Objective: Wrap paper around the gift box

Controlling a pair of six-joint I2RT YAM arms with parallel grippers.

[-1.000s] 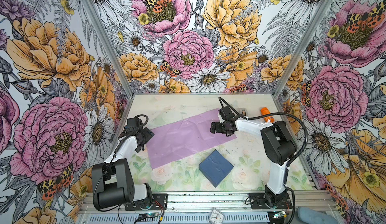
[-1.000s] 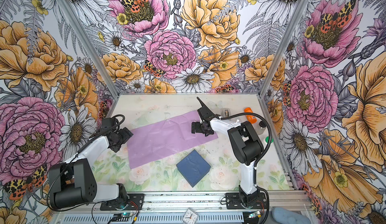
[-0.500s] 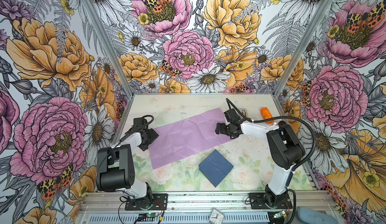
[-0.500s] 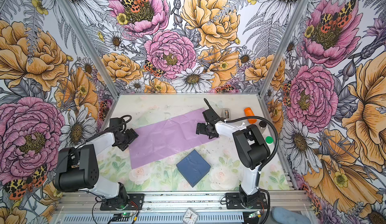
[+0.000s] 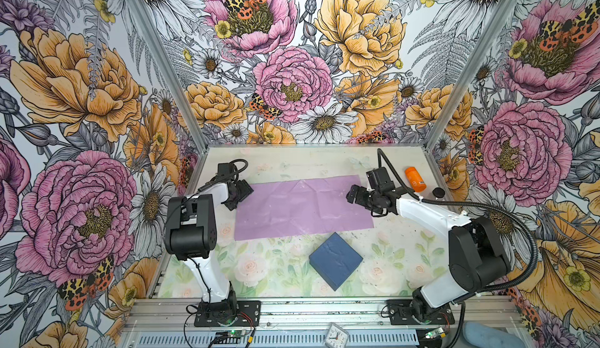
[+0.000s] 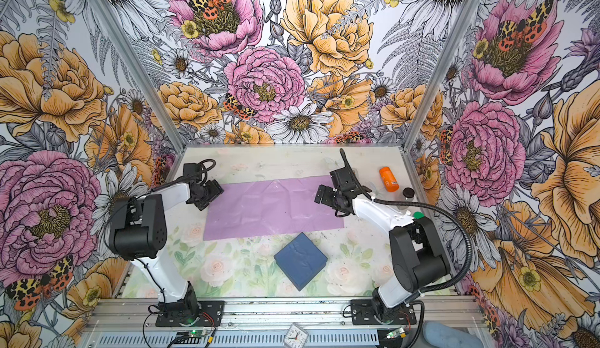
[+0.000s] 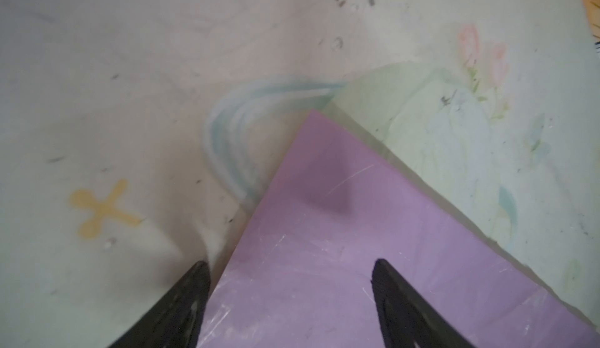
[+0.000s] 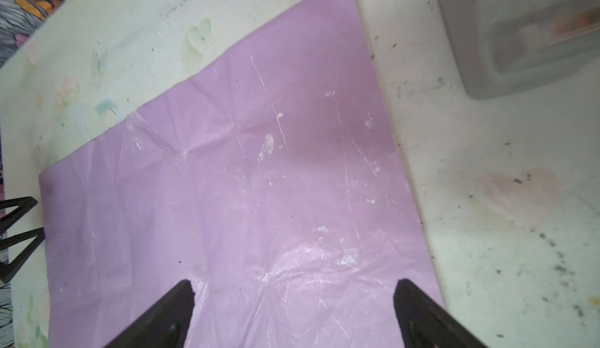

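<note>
My open left hand (image 5: 244, 195) is at 9 o'clock of the flat paper (image 5: 302, 206), my open right hand (image 5: 351, 197) at 3, the box (image 5: 335, 260) off it at 6; a pinch could crumple thin paper.

Open tabletop (image 5: 259, 265) runs from the flat paper (image 5: 303, 205) to the near rail, broken only by the gift box (image 5: 335, 260) at five o'clock. At two o'clock an orange bottle (image 5: 415, 179) and a black cap (image 5: 438, 192) crowd the right wall. The strip toward twelve o'clock lies open.
</note>
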